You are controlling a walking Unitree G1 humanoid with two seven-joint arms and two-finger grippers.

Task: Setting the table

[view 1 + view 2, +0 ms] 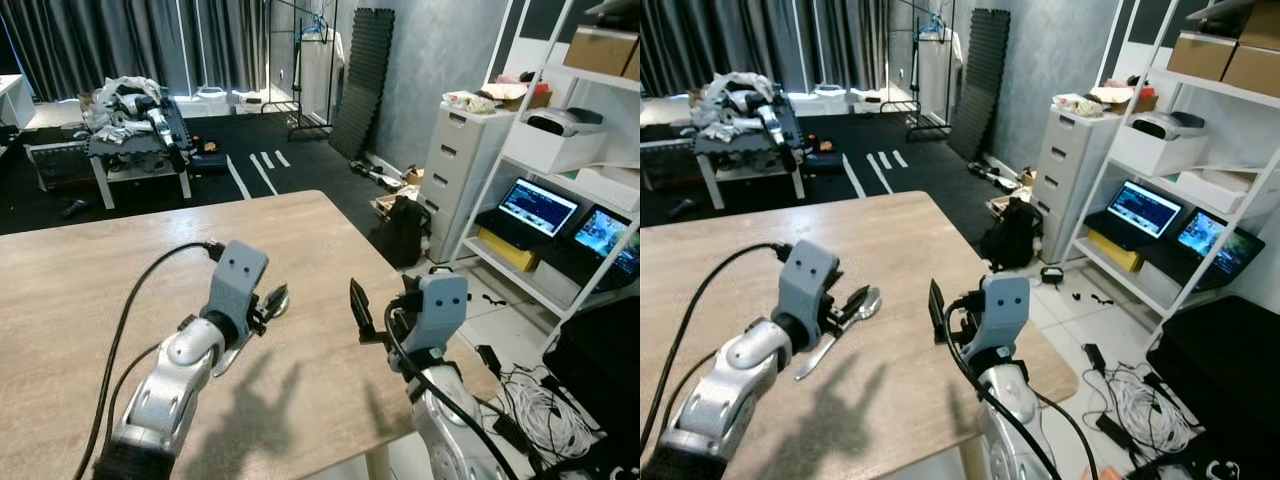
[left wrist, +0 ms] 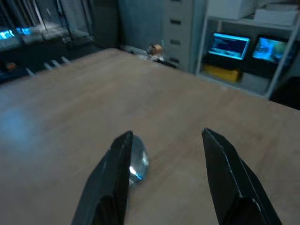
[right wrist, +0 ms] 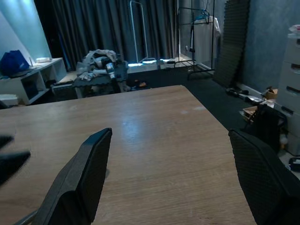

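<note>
Dim room: dark curtains at the back, dark floor, a low bench piled with clutter at about 11 o'clock, a white drawer unit and a white shelving rack with two lit screens at 2 to 3 o'clock. A light wooden table fills the near ground; its right corner sits near 5 o'clock, and loose cables lie on the pale floor beyond it.

Left arm: silver forearm rises from 7 o'clock and angles toward 1 o'clock over the tabletop, black cable looped behind it. Left gripper is low above the wood, fingers parted, nothing clamped between them. In the left wrist view the fingers stand well apart.

Spoon: lies flat on the table at the left gripper's tip. Long axis runs roughly 7 to 1 o'clock, bowl at the far end, handle back toward the robot. The handle's middle is hidden under the wrist housing; its near end shows in the right eye view. In the left wrist view the bowl shows just beside one finger; whether they touch is unclear.

Right arm: comes up from 5 o'clock near the table's right edge. Right gripper is spread wide and empty, pointed across the table toward 11 o'clock; one black finger shows edge-on in the left eye view.
</note>
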